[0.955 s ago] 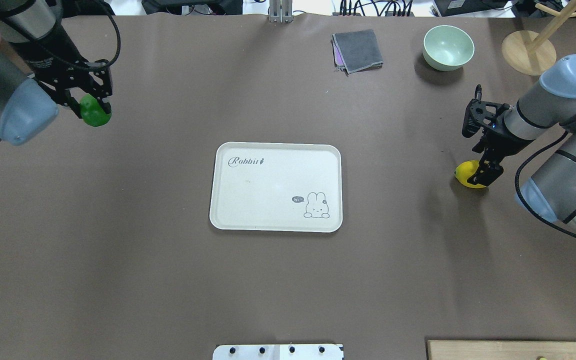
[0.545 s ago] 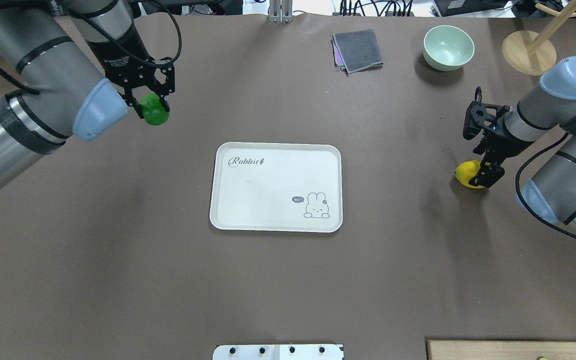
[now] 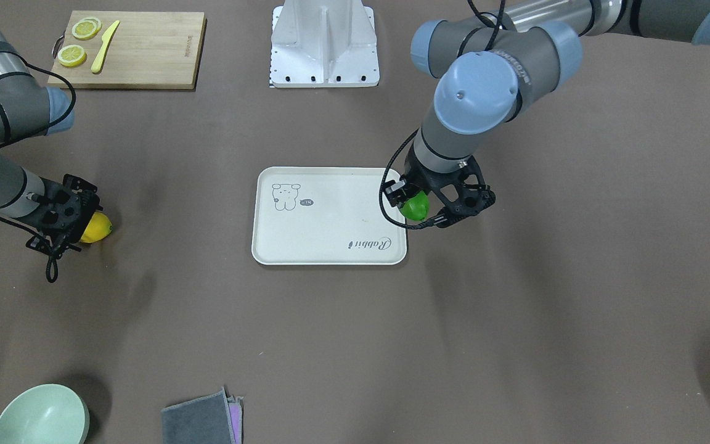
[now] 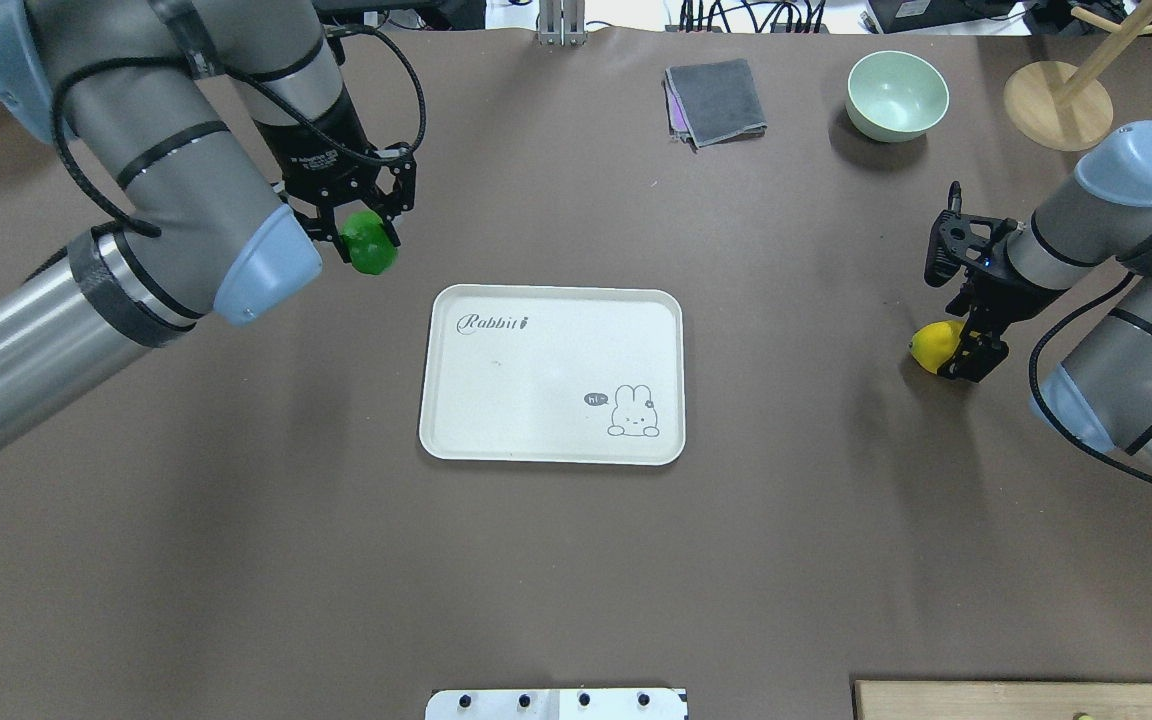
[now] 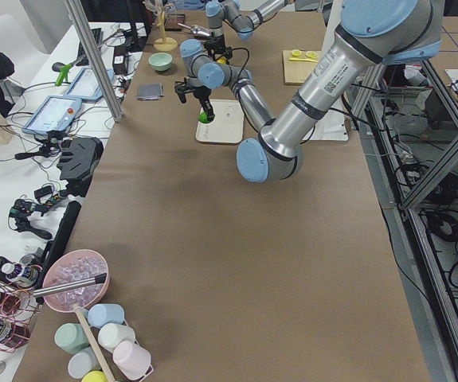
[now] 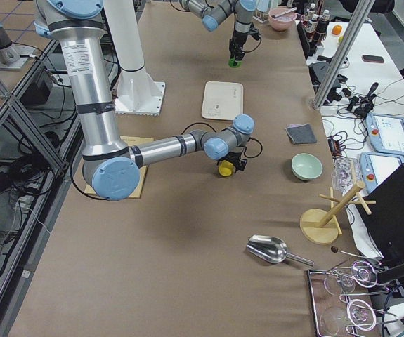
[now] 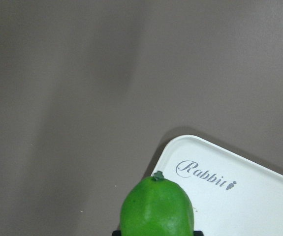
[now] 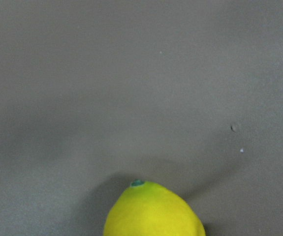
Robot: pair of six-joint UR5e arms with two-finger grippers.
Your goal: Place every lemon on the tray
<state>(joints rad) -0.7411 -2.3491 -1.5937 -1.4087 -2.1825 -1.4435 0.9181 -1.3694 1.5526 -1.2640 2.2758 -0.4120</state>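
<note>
My left gripper is shut on the bright green lemon and holds it above the table, just off the far left corner of the cream tray. The front view shows this lemon at the tray's edge. The left wrist view shows the lemon over the tray corner by the "Rabbit" script. My right gripper is closing around the yellow lemon, low at the table, far right of the tray. The right wrist view shows that lemon over bare table.
A wooden cutting board with lemon slices and a yellow knife lies at the near right. A green bowl, a grey cloth and a wooden stand are at the far side.
My left arm has carried the green lemon rightward from the table's far left to the tray's corner. My right gripper has stayed at the yellow lemon, its fingers still almost fully open.
</note>
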